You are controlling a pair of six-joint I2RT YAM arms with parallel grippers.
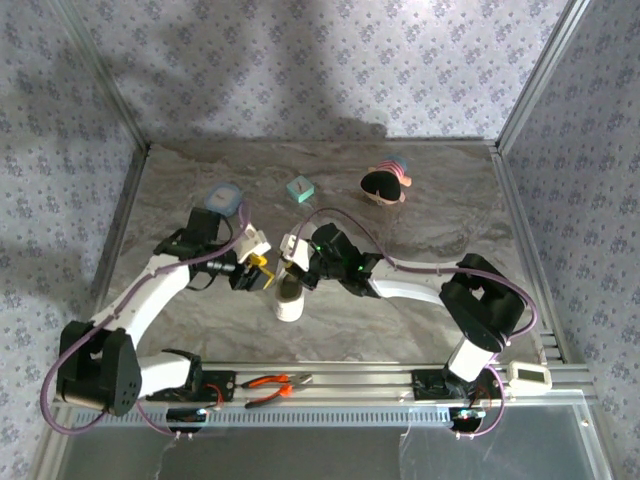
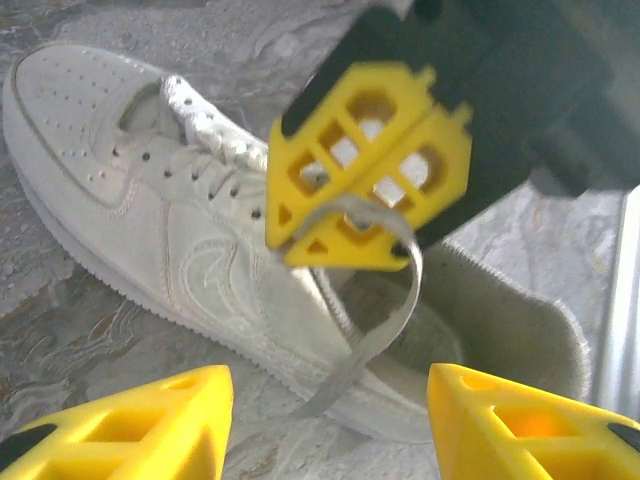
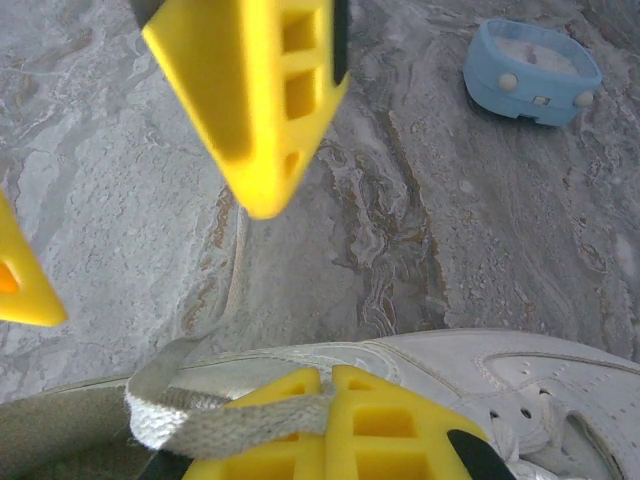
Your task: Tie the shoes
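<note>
The white sneaker [image 1: 288,302] lies on the table [image 1: 420,200] near the middle, toward the near edge, with both tools gathered close above it. The right tool [image 3: 330,390] is pressed together on a flat white lace [image 3: 215,425], which is pinched at a fold and held up over the dark opening of the sneaker. The left tool [image 2: 330,400] is spread wide with nothing gripped. In the left wrist view the loose run of lace hangs down in line with its gap.

The sneaker is judged to be light, with an upper firm enough to hold its shape. It would probably be dragged or tipped on the smooth marbled table by any hard pull. The lace is judged to be limp, thin and woven, so no shape will be kept unless tension is held. Slipping between the hard plastic fingers is likely if it is caught edge-on.

Hold is best taken on the lace, not on the sneaker: across its flat width, on the hanging run just below the right tool's pinch. Pulls are best kept gentle and opposed.
</note>
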